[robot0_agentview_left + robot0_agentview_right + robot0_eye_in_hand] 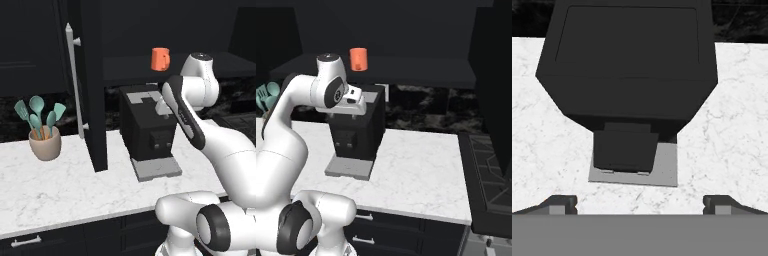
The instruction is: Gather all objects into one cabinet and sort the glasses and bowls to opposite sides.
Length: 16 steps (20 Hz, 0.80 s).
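An orange cup [160,59] [358,59] stands upright on the dark shelf of the black wall cabinet [210,66] [421,67]. The cabinet's tall door [93,90] hangs open, its long silver bar handle [75,85] facing left. My gripper [640,202] hovers above a black coffee machine [629,65] and points down at it. It is open, with nothing between its two fingertips [562,202], which stand far apart. In the base views the hand [162,106] [357,104] sits lower than the cup, over the machine's top. Bowls and other glasses are out of view.
The coffee machine [148,131] [356,137] stands on the white marble counter [60,190] [421,170]. A beige crock of teal utensils [45,142] is at the left. A dark cooktop [488,175] lies to the right. Black drawers with silver pulls [26,242] run below.
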{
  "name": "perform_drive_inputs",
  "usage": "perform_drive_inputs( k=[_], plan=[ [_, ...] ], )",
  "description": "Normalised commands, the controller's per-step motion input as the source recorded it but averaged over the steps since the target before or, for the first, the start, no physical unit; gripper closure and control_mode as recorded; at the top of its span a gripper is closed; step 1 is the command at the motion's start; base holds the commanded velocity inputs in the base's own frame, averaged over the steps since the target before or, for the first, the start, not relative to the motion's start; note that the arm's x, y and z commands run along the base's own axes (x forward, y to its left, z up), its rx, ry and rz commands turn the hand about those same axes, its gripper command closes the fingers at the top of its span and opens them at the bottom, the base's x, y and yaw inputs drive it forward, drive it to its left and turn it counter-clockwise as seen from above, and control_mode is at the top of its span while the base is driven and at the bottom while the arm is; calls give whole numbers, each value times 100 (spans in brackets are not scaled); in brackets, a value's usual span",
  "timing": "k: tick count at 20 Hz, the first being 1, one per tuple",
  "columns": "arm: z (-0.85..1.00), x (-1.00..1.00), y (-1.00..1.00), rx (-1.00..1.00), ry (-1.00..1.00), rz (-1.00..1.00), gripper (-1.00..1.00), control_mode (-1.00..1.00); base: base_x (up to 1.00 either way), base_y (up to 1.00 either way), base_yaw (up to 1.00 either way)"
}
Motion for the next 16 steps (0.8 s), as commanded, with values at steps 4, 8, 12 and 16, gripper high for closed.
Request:
perform_drive_inputs(
  k=[4, 8, 12, 16],
  plan=[
    [0, 0, 0, 0, 0, 0, -100, 100, 32, 0, 18],
    [0, 0, 0, 0, 0, 0, -100, 100, 16, 0, 2],
    [0, 0, 0, 0, 0, 0, -100, 100, 5, 0, 0],
    [0, 0, 0, 0, 0, 0, -100, 100, 5, 0, 0]
  ],
)
